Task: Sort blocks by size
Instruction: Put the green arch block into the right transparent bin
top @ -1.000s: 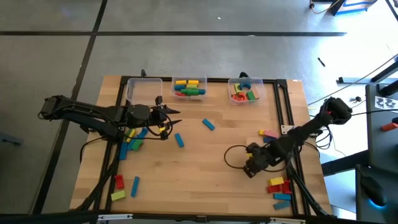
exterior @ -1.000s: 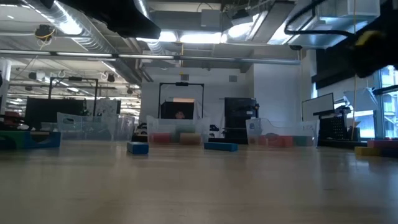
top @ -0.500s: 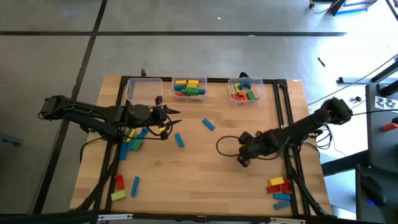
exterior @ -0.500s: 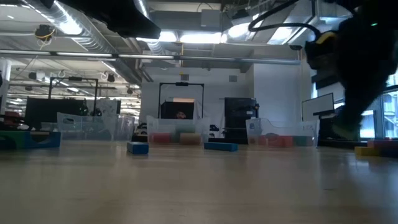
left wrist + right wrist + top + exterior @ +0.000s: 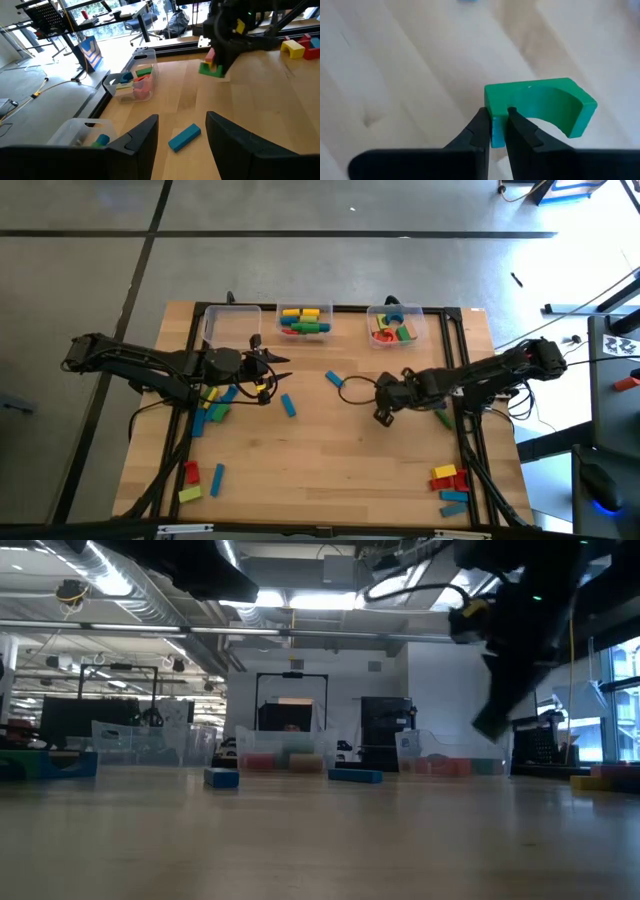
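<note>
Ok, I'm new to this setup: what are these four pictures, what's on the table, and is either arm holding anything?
Two dark robot arms work at a wooden table. One picture looks straight down, one looks level across the tabletop, and one comes from each arm's wrist. Coloured blocks lie scattered, and three clear bins stand along the far edge. The right gripper is out over the middle of the table, shut on a green arch-shaped block. The left gripper hangs open above a loose blue block, holding nothing.

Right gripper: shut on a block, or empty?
Shut on a block. In the right wrist view the right gripper pinches the edge of a green arch block, held above the table.
</note>
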`<state>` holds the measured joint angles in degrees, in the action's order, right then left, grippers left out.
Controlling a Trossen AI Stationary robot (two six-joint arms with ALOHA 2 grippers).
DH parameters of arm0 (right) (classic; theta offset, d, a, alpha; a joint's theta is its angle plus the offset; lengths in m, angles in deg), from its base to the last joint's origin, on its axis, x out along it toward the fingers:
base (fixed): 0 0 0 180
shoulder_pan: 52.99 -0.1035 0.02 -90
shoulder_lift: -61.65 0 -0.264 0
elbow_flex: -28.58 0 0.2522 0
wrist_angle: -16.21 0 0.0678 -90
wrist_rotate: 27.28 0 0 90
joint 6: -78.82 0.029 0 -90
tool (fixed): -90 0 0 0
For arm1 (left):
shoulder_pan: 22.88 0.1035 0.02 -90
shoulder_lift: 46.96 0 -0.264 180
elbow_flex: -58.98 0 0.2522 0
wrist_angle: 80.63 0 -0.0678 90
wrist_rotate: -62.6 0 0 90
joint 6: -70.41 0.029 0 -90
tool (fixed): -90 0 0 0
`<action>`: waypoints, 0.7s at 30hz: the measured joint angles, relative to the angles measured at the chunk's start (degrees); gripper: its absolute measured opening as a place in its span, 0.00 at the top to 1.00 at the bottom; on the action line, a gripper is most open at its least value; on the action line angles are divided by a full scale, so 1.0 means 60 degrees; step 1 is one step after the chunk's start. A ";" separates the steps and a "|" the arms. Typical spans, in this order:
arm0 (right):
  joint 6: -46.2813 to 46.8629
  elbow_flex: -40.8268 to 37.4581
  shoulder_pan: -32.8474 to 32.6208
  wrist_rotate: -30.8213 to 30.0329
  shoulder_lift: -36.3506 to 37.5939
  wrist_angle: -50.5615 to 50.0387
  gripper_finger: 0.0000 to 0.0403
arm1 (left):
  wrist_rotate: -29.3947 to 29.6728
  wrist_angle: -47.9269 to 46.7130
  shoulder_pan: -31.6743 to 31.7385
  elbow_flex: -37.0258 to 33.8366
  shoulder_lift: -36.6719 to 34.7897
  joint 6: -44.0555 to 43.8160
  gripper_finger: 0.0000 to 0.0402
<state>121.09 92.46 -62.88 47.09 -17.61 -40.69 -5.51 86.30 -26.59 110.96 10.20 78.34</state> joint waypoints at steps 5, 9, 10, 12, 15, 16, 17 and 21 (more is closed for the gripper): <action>-0.1221 0.0799 0.0777 -0.0076 0.0000 0.0004 0.90 | 0.0000 0.0000 0.0000 0.0000 0.0000 -0.0003 0.60; -0.2120 0.1334 0.1364 -0.0075 0.0004 0.0004 0.90 | 0.0000 0.0000 -0.0002 0.0000 0.0000 0.0000 0.60; -0.2295 0.1446 0.1525 -0.0074 0.0004 0.0007 0.90 | 0.0000 0.0000 0.0000 0.0000 0.0000 0.0004 0.60; -0.2620 0.1626 0.1885 -0.0074 0.0004 0.0006 0.90 | 0.0000 0.0000 0.0000 0.0000 0.0000 0.0007 0.60; -0.3064 0.1800 0.2470 -0.0078 0.0004 0.0010 0.90 | 0.0000 0.0000 -0.0002 0.0000 0.0000 0.0007 0.60; -0.3152 0.1833 0.2659 -0.0078 0.0004 0.0011 0.90 | -0.0001 0.0000 -0.0001 0.0000 0.0000 0.0004 0.60; -0.3234 0.1845 0.2854 -0.0078 0.0004 0.0043 0.90 | 0.0000 0.0000 -0.0001 0.0000 0.0000 0.0000 0.60; -0.3677 0.1845 0.3676 -0.0078 0.0004 0.0108 0.90 | 0.0000 0.0000 0.0000 0.0000 0.0000 0.0000 0.60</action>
<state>99.03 103.53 -40.82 46.62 -17.59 -40.04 -5.51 86.30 -26.59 110.96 10.20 78.34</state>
